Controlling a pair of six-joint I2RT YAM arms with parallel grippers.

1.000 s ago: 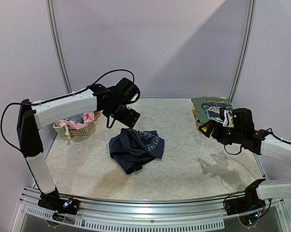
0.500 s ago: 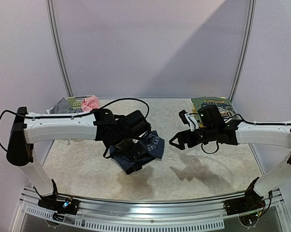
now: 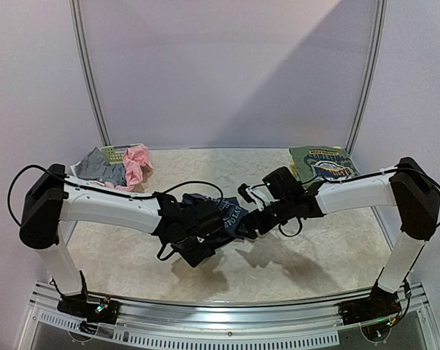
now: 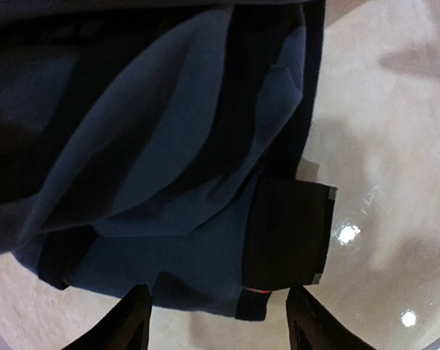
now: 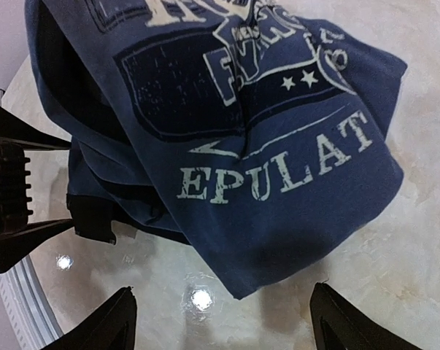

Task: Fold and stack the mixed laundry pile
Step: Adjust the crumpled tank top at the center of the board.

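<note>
A crumpled navy printed tee [image 3: 221,216] lies mid-table, its white lettering [image 5: 278,171] facing the right wrist camera. My left gripper [image 3: 196,242] is low at the tee's near-left edge. It is open, and a dark hem [image 4: 289,233] lies just ahead of its fingertips [image 4: 136,321]. My right gripper [image 3: 252,222] is at the tee's right side, open, with the tee's corner [image 5: 241,288] just ahead of its fingertips [image 5: 340,321]. Neither gripper holds cloth. More of the laundry pile, grey [image 3: 99,166] and pink [image 3: 137,162] pieces, sits at the back left.
A pale-green lattice basket [image 3: 114,154] sits under the grey and pink cloth at the back left. A folded green printed garment [image 3: 320,162] lies at the back right. The table's near rail [image 3: 220,321] runs under both arm bases.
Both arms came down at the navy tee, left from above its back edge, right from the green garment. The basket with its cloth now sits farther back.
</note>
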